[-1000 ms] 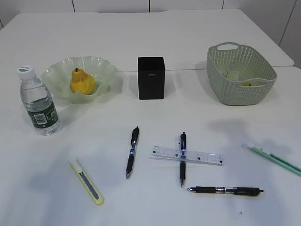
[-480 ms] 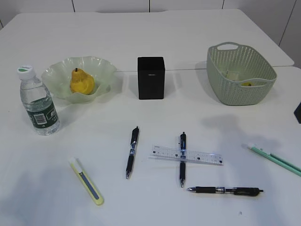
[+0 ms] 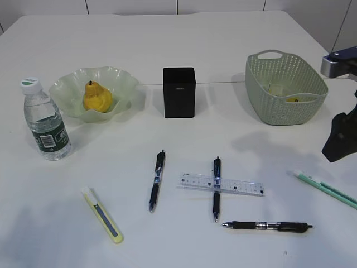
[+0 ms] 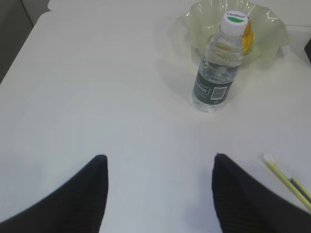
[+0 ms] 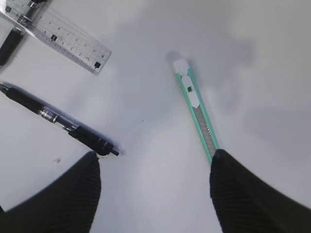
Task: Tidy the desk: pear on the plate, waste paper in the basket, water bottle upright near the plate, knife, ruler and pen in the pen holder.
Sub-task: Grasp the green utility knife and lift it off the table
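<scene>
The yellow pear (image 3: 97, 97) lies on the pale green wavy plate (image 3: 120, 78), and the water bottle (image 3: 46, 120) stands upright beside it. Behind the pens stands the black pen holder (image 3: 179, 92). A clear ruler (image 3: 221, 184) lies across one of three black pens (image 3: 157, 180). A yellow knife (image 3: 103, 215) rests front left and a green knife (image 5: 197, 109) at the right. Waste paper (image 3: 276, 88) sits in the basket (image 3: 284, 111). My right gripper (image 5: 155, 153) hangs open over the table between the green knife and a pen (image 5: 58, 121). My left gripper (image 4: 158, 158) is open over bare table, short of the bottle (image 4: 217, 65).
My right arm (image 3: 338, 137) reaches in from the right edge, just in front of the basket. The table's left edge (image 4: 19, 53) runs close to the left gripper. The yellow knife's tip (image 4: 286, 179) shows to the right of the left gripper.
My right arm has come into the exterior view from the right edge and now hangs above the green knife's end. Nothing on the table has moved.
</scene>
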Tool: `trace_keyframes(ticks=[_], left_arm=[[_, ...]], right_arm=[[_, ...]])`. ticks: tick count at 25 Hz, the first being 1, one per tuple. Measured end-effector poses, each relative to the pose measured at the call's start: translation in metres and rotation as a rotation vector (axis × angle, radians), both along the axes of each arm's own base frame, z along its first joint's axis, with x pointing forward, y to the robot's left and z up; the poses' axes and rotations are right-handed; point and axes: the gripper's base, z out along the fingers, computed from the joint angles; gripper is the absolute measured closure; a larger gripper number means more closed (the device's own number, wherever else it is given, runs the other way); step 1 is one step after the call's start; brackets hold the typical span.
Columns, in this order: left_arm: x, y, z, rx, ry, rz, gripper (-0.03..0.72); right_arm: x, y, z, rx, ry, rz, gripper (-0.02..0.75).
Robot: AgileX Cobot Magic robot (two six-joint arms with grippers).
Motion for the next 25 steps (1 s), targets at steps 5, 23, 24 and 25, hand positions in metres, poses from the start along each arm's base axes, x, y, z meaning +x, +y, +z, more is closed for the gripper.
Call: trace_keyframes(ticks=[5, 23, 24, 25], left_arm=[[-0.001, 0.002, -0.001, 0.026, 0.018, 0.008, 0.221], [-0.003, 0.005, -0.004, 0.063, 0.06, 0.023, 0.233], [-0.003, 0.005, -0.004, 0.063, 0.06, 0.023, 0.233], [-0.003, 0.005, -0.004, 0.063, 0.06, 0.023, 0.234]], right_arm=[[0.023, -0.001, -0.006, -0.024, -0.001, 0.064, 0.187], [0.048, -0.005, -0.043, -0.094, 0.04, 0.263, 0.187], [0.05, -0.005, -0.046, -0.093, 0.049, 0.263, 0.187], [0.051, -0.005, -0.05, -0.091, 0.06, 0.263, 0.186]])
